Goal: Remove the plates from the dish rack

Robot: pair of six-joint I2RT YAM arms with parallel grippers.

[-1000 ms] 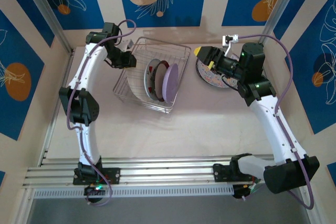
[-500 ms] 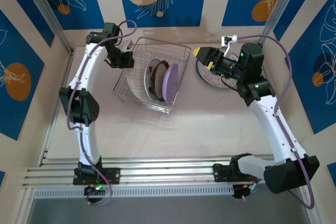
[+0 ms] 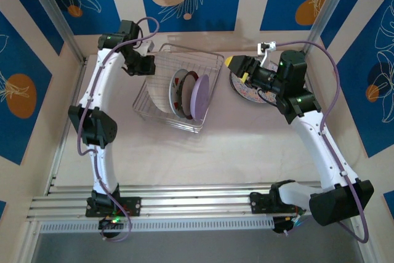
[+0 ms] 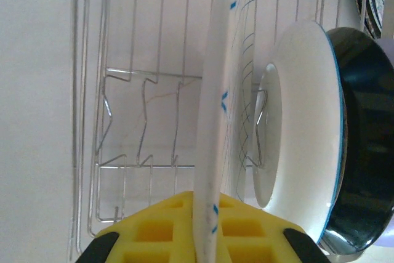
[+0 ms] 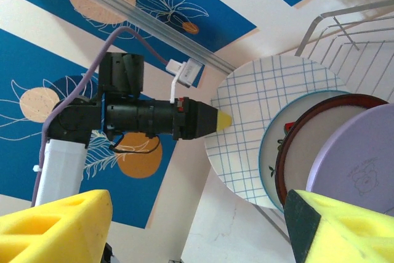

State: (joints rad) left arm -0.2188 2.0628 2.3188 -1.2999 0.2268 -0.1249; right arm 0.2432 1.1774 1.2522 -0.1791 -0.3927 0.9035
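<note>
Left pincer [image 3: 148, 66]: clamped on rim of grid plate [image 4: 210, 109] (standing upright in dish rack [image 3: 207, 60]).
Right pincer [image 3: 238, 68]: spread wide, nothing held.

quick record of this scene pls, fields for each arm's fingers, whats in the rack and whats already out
left fingers: shut on the rim of the grid plate
right fingers: open, empty, over the speckled plate
in dish rack: grid plate, strawberry plate, dark-rimmed plate, lilac plate, all on edge
out of rack: speckled plate, flat on the table right of the rack
task state: one plate unloaded, four left
</note>
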